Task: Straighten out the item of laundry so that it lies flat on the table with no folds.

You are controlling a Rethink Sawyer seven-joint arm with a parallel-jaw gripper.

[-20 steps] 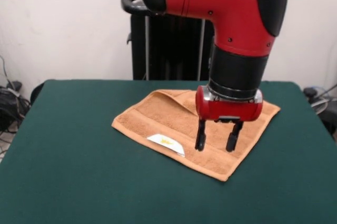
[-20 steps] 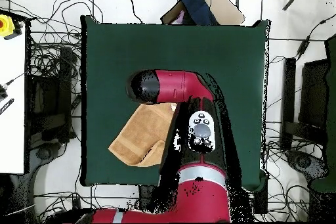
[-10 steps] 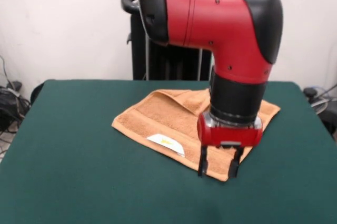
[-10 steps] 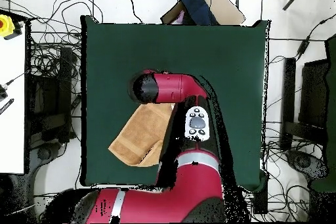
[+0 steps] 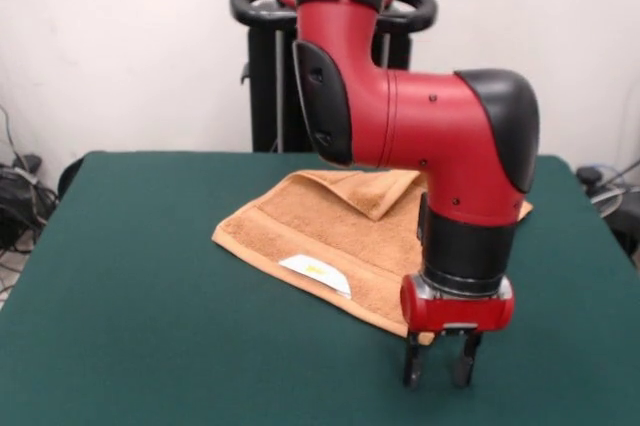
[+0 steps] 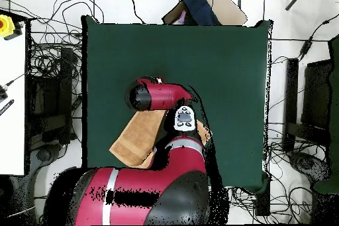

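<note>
Right now the red and black arm bends down over the green table (image 5: pixel 130 276), and its gripper (image 5: pixel 437 362) hangs just past the near corner of the orange-tan hand towel (image 5: pixel 320 231), the two dark fingers (image 5: pixel 412 364) pointing straight down with a wide gap between them and nothing caught in it. From the front the fingertips sit low over the felt, though whether they touch it I cannot tell. That towel lies towards the middle of the table, turned like a diamond, mostly spread out but with its far corner (image 5: pixel 375 191) folded over onto itself in a triangular flap. A small white tag (image 5: pixel 316 273) shows along the near left edge. Looking straight down from overhead, the arm covers much of the towel (image 6: pixel 136 145), leaving only its left part showing.
</note>
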